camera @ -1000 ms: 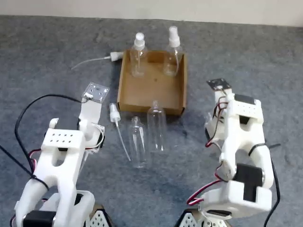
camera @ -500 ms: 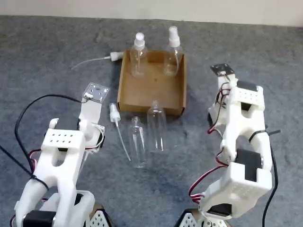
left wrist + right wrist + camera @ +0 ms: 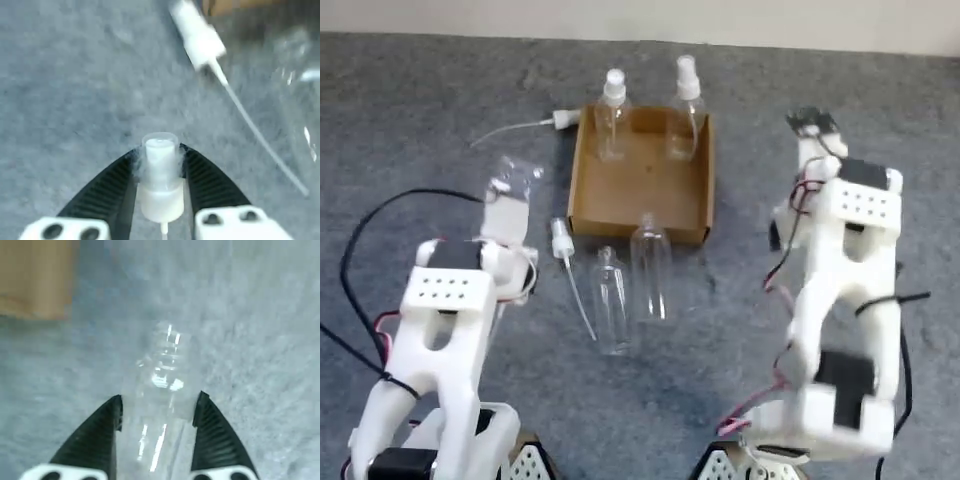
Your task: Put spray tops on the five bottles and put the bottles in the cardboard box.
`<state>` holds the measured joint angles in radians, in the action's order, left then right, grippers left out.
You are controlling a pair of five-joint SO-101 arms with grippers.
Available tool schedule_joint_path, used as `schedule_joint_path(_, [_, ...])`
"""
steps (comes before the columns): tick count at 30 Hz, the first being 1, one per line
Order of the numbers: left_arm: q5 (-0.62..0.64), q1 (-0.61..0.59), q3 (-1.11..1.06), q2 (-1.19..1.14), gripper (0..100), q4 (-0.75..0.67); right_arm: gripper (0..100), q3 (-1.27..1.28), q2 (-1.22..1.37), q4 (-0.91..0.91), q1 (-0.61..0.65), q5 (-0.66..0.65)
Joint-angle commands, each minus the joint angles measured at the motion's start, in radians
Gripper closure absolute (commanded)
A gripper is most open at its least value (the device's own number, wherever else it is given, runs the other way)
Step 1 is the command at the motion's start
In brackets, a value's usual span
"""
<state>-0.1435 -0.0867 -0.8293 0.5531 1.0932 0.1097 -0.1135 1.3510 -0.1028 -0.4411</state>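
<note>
- Left claw [image 3: 160,162], as I see it, is clamped on a white plastic spray top [image 3: 160,180].
- Right claw [image 3: 159,407] grips a clear plastic bottle [image 3: 164,375] over the grey felt-like surface [image 3: 420,90].
- Brown cardboard box [image 3: 588,205] holds two capped bottles [image 3: 611,125]; pale wall [image 3: 620,18] behind.

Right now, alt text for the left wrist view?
The left gripper is shut on a white spray top, above grey carpet. Beyond it a second spray top with a long dip tube lies on the carpet, beside a clear bottle.
</note>
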Motion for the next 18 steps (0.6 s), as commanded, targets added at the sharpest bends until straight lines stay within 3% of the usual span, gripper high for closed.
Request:
schedule_joint_path(1, [0.044, -0.047, 0.228, 0.027, 100, 0.068, 99.5, 0.012, -0.286, 0.004, 0.142, 0.063])
schedule_joint_path(9, [0.184, -0.093, 0.579, 0.085, 100, 0.187, 99.5, 0.32, -0.644, -0.168, 0.598, 0.18])
schedule_joint_path(18, [0.327, -0.087, 0.538, 0.475, 100, 0.176, 99.5, 0.693, -0.803, -0.553, 0.915, 0.264])
